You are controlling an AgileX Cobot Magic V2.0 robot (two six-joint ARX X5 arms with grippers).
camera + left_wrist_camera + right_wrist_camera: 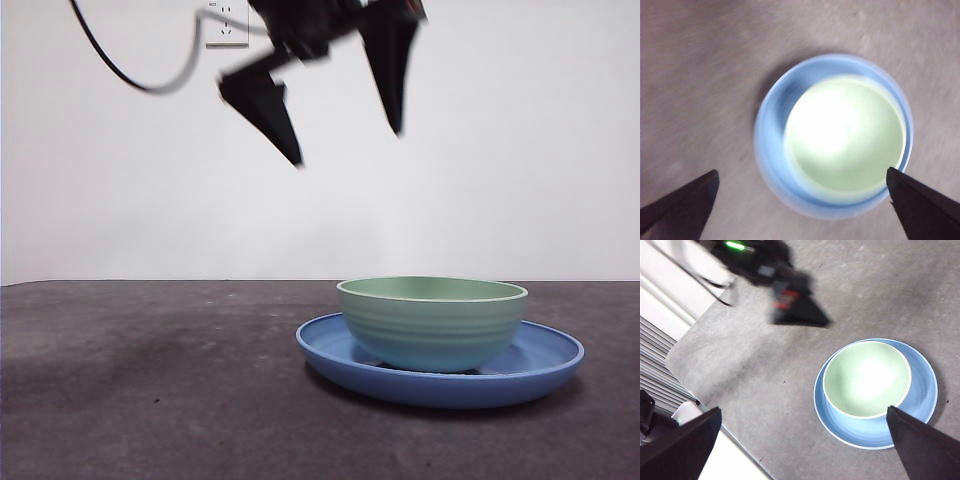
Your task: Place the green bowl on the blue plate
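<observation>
The green bowl [432, 325] sits upright inside the blue plate [540, 365] on the right half of the dark table. My left gripper [348, 148] is open and empty, high above the table and up-left of the bowl, and it looks blurred. In the left wrist view the bowl [845, 132] rests in the plate [771, 135] below the open left gripper [801, 171]. My right gripper [804, 410] is open and empty, high above the bowl [866, 379] and plate [922, 390]. The right wrist view also shows the left gripper [800, 312] beside them.
The dark grey table [150, 380] stretches to the left of the plate. A white wall with an outlet [227, 22] stands behind, and a black cable [120, 70] hangs from the arm. The table's edge [695, 385] shows in the right wrist view.
</observation>
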